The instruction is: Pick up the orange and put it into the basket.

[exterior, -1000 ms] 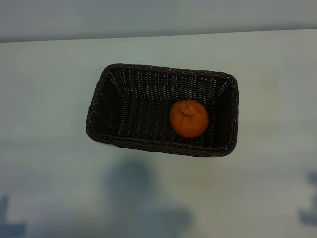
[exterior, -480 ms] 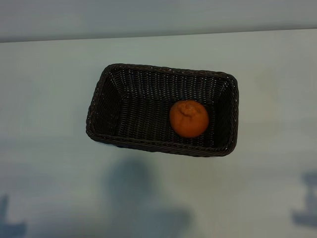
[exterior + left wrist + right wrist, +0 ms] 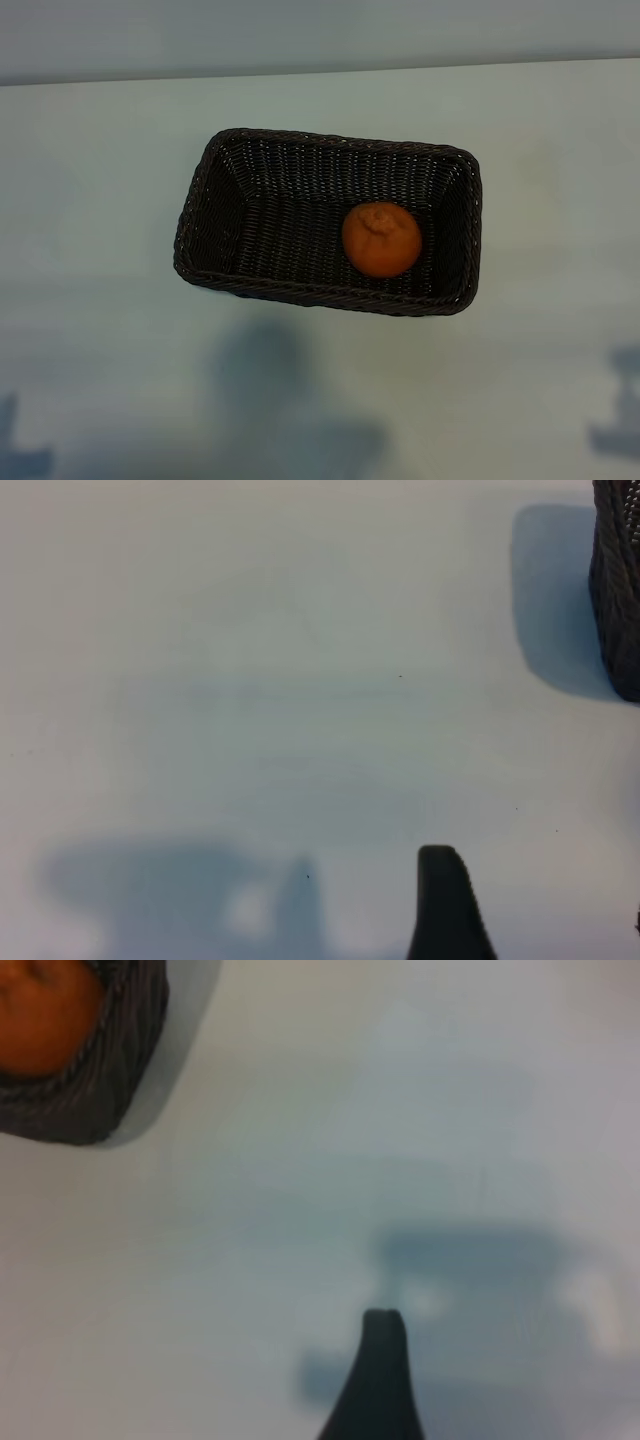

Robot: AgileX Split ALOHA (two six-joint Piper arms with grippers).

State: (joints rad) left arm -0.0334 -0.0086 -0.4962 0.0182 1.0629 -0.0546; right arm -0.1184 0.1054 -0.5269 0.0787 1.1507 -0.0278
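Note:
The orange lies inside the dark woven basket, toward its right end, with its puckered stem end up. Neither gripper shows in the exterior view; only faint shadows fall on the table near the lower corners. In the left wrist view one dark finger of my left gripper hangs over bare table, with the basket's wall far off. One finger of my right gripper also hangs over bare table, well away from the basket's corner and the orange. Both grippers are open and hold nothing.
The basket stands in the middle of a pale tabletop. The table's far edge runs behind it. Nothing else stands on the surface.

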